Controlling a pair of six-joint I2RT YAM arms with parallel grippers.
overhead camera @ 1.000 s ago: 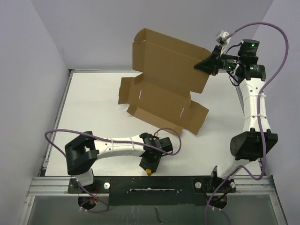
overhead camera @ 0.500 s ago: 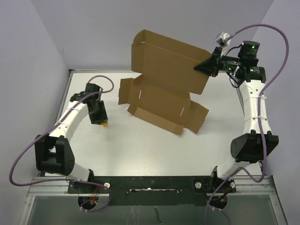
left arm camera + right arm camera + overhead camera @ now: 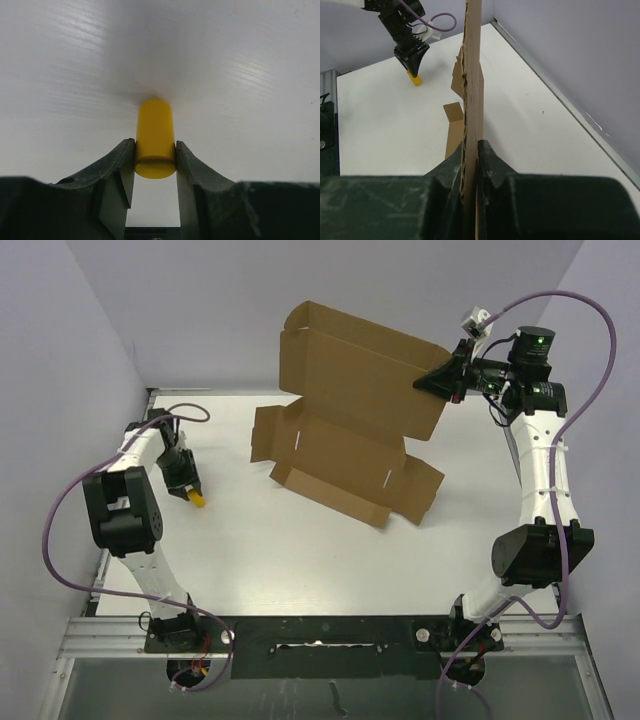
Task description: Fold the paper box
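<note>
In right hand (image 3: 434, 383), paper box (image 3: 350, 375).

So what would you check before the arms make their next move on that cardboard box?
1. Right jaws clamped on the raised panel of the paper box: ok.
2. Box's lower half resting on the table: ok.
3. Left jaws free to help fold: not ok, they grip the yellow cylinder.
4. Left arm apart from the box: ok, it is at the table's left side.
5. Cylinder touching the table: ok.
6. Box closed up: not ok, it stands open.
</note>
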